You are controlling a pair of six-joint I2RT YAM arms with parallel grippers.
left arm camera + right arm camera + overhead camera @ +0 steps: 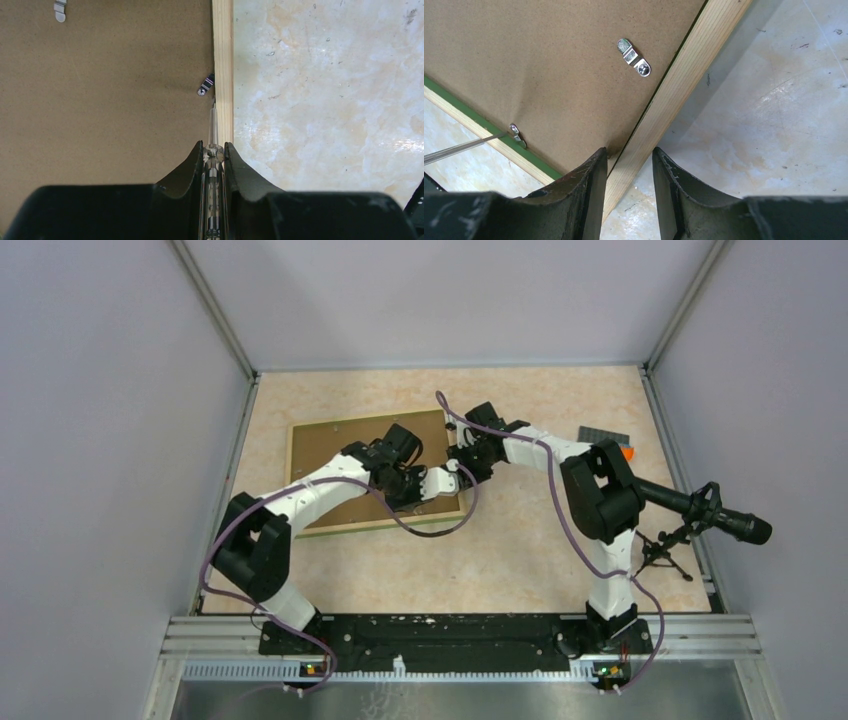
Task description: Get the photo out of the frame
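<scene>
While it lies face-down, the frame (674, 100) holds its fibreboard back (549, 60).

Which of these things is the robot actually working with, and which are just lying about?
In use: the frame, lying face down; its metal clips; the screwdriver in the left gripper.
Lying about: dark flat block, small orange item, black tubular device on a small tripod.

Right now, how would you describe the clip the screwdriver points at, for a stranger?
Find the frame lying brown back up. Follow the screwdriver in the left gripper to its tip: the clip there hugs the wooden rim, slanted and dark, unlike the bright clip farther off.
</scene>
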